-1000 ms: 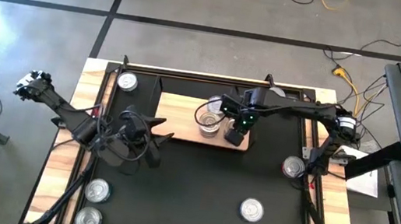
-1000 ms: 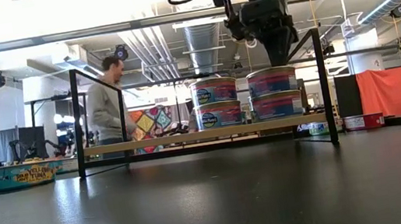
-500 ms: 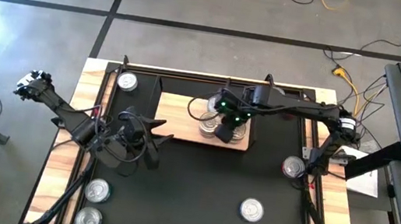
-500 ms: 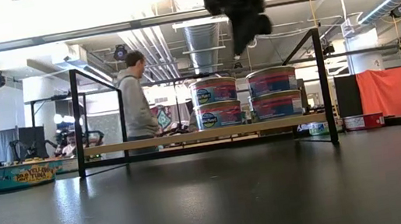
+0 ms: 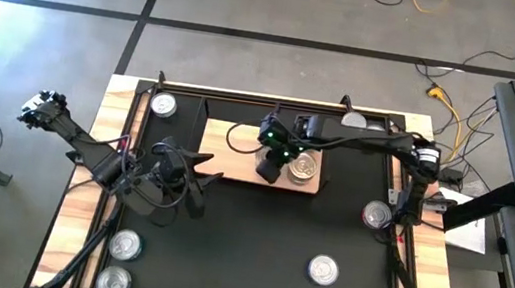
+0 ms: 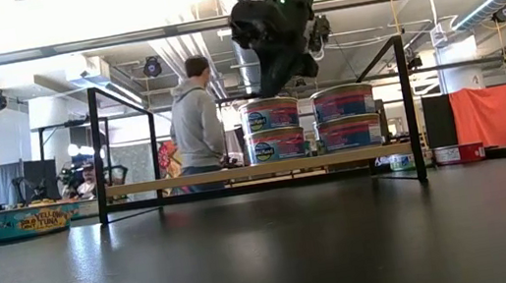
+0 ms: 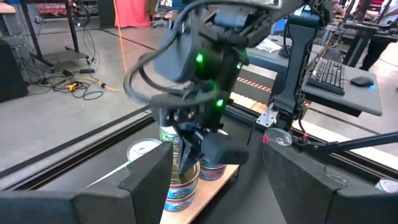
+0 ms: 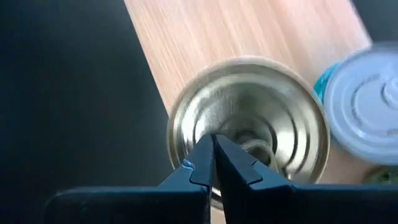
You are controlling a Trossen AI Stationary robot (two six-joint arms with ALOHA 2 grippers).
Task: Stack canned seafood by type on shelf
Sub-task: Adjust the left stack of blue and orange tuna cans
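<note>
Metal tins [image 5: 304,169] on the shelf [image 5: 226,150]: rigid, slippery, light; grip the sides. Right tool [image 8: 213,163] closed, empty, above them; left tool [image 5: 194,178] part-open, empty.

Through the right wrist camera I see my right gripper [image 8: 212,152] with its two dark fingers pressed together, no gap between the tips, directly over the gold top of a can [image 8: 249,121]. That can stands on the light-wood shelf [image 8: 249,31]. Just beside it sits a silver-topped can [image 8: 364,106] with a blue side. Black mat [image 8: 68,93] borders the board.
</note>
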